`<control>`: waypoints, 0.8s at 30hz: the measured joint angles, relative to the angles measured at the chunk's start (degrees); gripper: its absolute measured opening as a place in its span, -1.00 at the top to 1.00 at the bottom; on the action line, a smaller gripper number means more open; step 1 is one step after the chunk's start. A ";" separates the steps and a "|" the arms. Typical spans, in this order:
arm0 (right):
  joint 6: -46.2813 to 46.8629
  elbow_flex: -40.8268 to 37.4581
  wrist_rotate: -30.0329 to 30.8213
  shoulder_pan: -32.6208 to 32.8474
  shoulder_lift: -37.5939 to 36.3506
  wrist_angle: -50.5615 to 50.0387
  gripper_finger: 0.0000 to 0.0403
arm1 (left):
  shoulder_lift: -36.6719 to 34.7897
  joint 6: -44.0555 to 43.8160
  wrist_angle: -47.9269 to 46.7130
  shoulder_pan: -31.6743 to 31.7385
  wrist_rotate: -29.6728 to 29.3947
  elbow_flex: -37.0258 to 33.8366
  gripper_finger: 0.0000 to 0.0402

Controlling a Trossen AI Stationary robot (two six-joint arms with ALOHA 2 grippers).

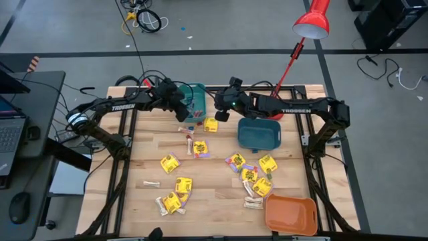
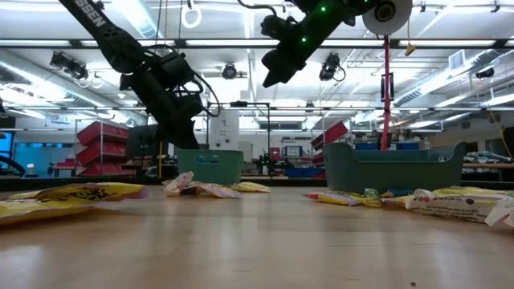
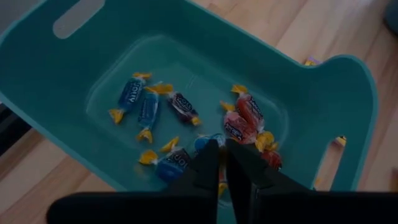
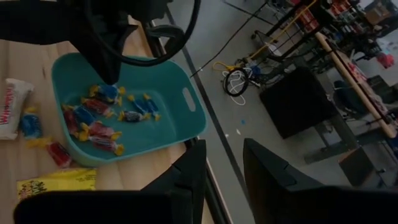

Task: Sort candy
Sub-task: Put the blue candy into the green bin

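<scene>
Left wrist view: teal bin (image 3: pixel 323 106) holds blue and red candy (image 3: pixel 146 109); left claw (image 3: pixel 221 163) slightly parted, empty

The table (image 1: pixel 221 201) is pale wood — smooth, with lines in it. The teal bin (image 3: pixel 56 74) is smooth plastic. The candy (image 3: pixel 239 121) wrappers look shiny — crinkly too.

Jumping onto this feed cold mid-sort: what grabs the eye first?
The left gripper hovers over the small teal plastic bin at the table's far edge, which holds blue and red twist-wrapped candies. The right gripper hangs raised next to it, near a darker teal bin. Square yellow candy packets lie scattered over the wooden table, with an orange bin at the near right corner.
</scene>
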 joint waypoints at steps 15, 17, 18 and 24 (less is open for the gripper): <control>0.42 0.00 -7.35 0.00 0.00 0.00 0.54 | -0.63 0.18 1.65 0.00 -0.62 0.91 0.65; 0.42 0.00 -10.05 0.03 0.00 0.00 0.54 | -1.38 1.31 1.78 0.00 -0.59 2.20 0.65; 0.42 0.00 -11.40 0.08 0.00 0.00 0.54 | -2.06 1.96 1.61 0.00 -0.60 2.66 0.65; 0.33 0.01 -22.13 0.65 0.10 0.03 0.54 | -7.78 5.31 1.77 -0.52 0.83 4.69 0.65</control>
